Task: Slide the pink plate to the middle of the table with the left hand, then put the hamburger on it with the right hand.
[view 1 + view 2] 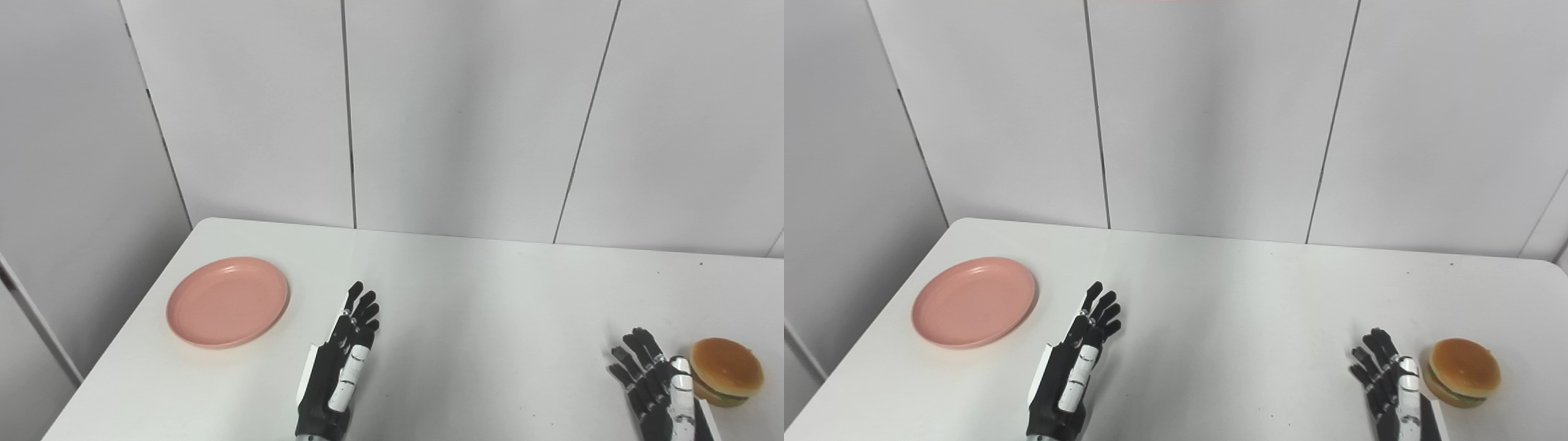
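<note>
While the pink plate (pixel 227 301) lies flat near the left edge of the white table (pixel 478 306), it is empty and nothing touches it. The left hand (pixel 343 361) is just to its right, near but apart, fingers straight and slightly spread, holding nothing. The hamburger (pixel 726 371) sits upright far over by the table's right side, well apart from the plate. Just beside it, on its left, the right hand (pixel 655 380) has its fingers extended and apart, empty. Grey wall panels (pixel 465 116) stand behind the table.
</note>
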Controlling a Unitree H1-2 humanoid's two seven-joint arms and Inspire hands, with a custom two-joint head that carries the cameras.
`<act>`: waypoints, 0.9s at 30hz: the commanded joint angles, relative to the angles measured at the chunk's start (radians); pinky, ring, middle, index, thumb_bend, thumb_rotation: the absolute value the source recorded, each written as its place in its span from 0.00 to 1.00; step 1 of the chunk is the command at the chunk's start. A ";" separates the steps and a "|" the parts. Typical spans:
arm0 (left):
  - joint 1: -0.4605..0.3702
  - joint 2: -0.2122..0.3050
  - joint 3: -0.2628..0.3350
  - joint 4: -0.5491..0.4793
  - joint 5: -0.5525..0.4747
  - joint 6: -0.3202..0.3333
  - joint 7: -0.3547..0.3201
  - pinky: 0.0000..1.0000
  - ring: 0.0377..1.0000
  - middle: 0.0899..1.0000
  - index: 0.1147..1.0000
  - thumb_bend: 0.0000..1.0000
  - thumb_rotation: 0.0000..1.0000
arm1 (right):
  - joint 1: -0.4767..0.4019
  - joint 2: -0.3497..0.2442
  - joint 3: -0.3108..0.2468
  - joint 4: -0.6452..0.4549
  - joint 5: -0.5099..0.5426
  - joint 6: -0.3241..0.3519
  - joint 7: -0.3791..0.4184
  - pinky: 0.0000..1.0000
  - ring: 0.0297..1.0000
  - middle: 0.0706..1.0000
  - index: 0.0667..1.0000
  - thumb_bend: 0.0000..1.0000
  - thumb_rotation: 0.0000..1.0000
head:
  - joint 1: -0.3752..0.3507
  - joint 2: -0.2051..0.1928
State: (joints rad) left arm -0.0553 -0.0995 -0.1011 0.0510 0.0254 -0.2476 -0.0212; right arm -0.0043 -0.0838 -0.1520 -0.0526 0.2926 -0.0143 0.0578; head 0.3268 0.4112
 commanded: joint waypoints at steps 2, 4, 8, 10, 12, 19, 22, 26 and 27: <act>0.044 0.011 0.004 0.063 -0.019 -0.036 -0.011 0.90 0.92 0.93 0.94 0.71 0.83 | 0.035 0.007 0.003 0.053 -0.015 -0.016 0.005 0.87 0.86 0.88 0.85 0.73 1.00 | -0.006 0.000; 0.048 0.014 0.010 0.040 -0.037 -0.031 -0.018 0.90 0.92 0.93 0.94 0.72 0.83 | 0.039 0.013 0.006 0.050 -0.021 -0.018 0.003 0.87 0.86 0.88 0.85 0.73 1.00 | -0.019 0.000; 0.048 0.018 0.031 -0.062 -0.102 0.011 -0.023 0.83 0.87 0.88 0.92 0.75 0.80 | 0.044 0.021 0.014 0.043 -0.035 -0.015 0.002 0.87 0.86 0.89 0.83 0.75 0.99 | -0.043 0.008; 0.038 0.023 0.047 -0.138 -0.119 0.032 -0.012 0.81 0.85 0.85 0.89 0.83 0.80 | 0.048 0.027 0.020 0.033 -0.043 -0.012 -0.001 0.85 0.85 0.88 0.83 0.75 0.98 | -0.056 0.012; 0.026 0.029 0.062 -0.186 -0.117 0.041 -0.003 0.80 0.84 0.82 0.86 0.89 0.81 | 0.050 0.032 0.024 0.030 -0.052 -0.013 -0.004 0.85 0.84 0.87 0.82 0.74 0.98 | -0.063 0.012; -0.119 0.124 0.159 -0.301 -0.135 0.124 0.008 0.80 0.86 0.85 0.85 0.90 0.86 | 0.047 0.041 0.028 0.036 -0.075 -0.013 -0.013 0.83 0.83 0.87 0.81 0.70 1.00 | -0.070 0.012; -0.172 0.166 0.198 -0.308 -0.162 0.153 0.009 0.82 0.86 0.85 0.84 0.89 0.85 | 0.046 0.046 0.030 0.034 -0.073 -0.013 -0.011 0.82 0.82 0.85 0.81 0.69 0.99 | -0.073 0.017; -0.246 0.251 0.263 -0.280 -0.198 0.175 0.002 0.80 0.87 0.85 0.82 0.89 0.82 | 0.048 0.048 0.032 0.030 -0.069 -0.012 -0.007 0.80 0.81 0.85 0.81 0.69 0.97 | -0.071 0.022; -0.259 0.269 0.277 -0.269 -0.211 0.181 -0.002 0.80 0.87 0.85 0.82 0.89 0.81 | 0.048 0.048 0.032 0.029 -0.067 -0.012 -0.006 0.80 0.81 0.85 0.81 0.69 0.97 | -0.071 0.022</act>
State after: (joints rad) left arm -0.2673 0.1273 0.1506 -0.2159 -0.1666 -0.0638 -0.0189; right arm -0.0069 -0.0624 -0.1317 -0.0650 0.2162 -0.0144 0.0431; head 0.2562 0.4326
